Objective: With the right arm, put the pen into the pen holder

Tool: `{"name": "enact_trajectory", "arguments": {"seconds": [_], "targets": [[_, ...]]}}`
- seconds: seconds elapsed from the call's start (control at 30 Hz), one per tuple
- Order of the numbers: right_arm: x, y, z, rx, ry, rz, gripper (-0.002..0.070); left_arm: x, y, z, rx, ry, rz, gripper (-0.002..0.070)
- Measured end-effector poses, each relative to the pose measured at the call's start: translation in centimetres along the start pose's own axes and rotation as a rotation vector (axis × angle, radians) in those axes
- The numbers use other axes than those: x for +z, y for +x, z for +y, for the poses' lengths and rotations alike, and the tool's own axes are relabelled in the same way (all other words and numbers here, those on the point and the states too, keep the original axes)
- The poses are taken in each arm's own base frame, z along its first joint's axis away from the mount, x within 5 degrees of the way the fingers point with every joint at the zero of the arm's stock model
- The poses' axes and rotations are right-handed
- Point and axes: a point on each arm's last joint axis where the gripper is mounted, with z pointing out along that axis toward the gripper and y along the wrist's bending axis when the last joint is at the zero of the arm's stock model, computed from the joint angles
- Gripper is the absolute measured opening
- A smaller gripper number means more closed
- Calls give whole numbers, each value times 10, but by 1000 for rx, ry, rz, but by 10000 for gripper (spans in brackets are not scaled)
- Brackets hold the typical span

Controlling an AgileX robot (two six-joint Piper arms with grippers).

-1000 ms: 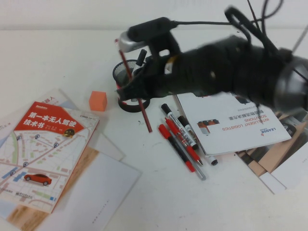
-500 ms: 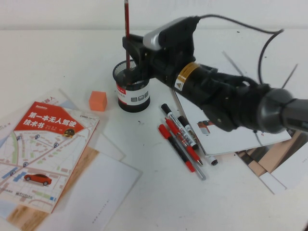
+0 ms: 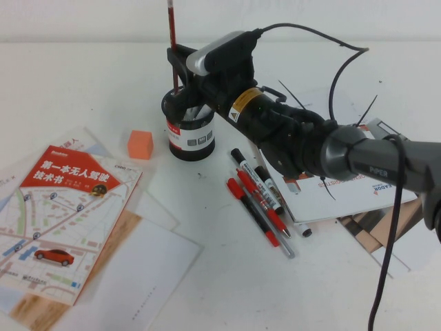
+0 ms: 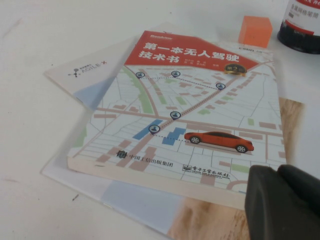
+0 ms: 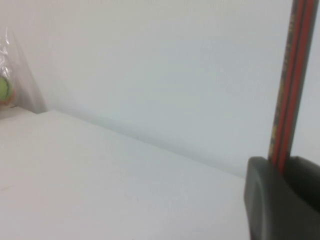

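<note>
A red and black pencil stands upright in my right gripper, which is shut on it. Its lower end is at the mouth of the black mesh pen holder with a white label, at the table's far middle. In the right wrist view the pencil rises from between the black fingers against a white wall. My left gripper shows only in the left wrist view, shut and empty, over the corner of a map-covered book.
An orange cube lies left of the holder. The red map book lies on papers at the front left. Several red and black pens lie right of the holder beside a white brochure.
My right arm has swung the pencil from tilted beside the holder to upright over it, then shifted it slightly left and down into the holder's mouth.
</note>
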Motion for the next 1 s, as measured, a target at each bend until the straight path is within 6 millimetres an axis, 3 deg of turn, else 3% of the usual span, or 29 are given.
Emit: {"name": "enact_trajectory", "arguments": {"seconds": [0.17,0.33,0.43,0.5,0.6,0.67,0.77,0.87,1.0], "targets": [[1,3,-3,-1,12,31,89,0,0,0,0,0,0,-1],[1,4,-3,26,13,35,348,0,0,0,0,0,0,-1],[1,6,-4,120,21,56,405,0,0,0,0,0,0,-1],[0,3,-4,158,26,85,353,0,0,0,0,0,0,-1],[-5,-13,-1,142,14,120,144,0,0,0,0,0,0,-1],[-12,-31,0,123,10,123,51,0,0,0,0,0,0,-1],[-33,-59,5,107,8,119,1,0,0,0,0,0,0,-1],[-71,-97,11,72,11,106,-13,0,0,0,0,0,0,-1],[-127,-110,21,20,13,142,-17,0,0,0,0,0,0,-1]]}}
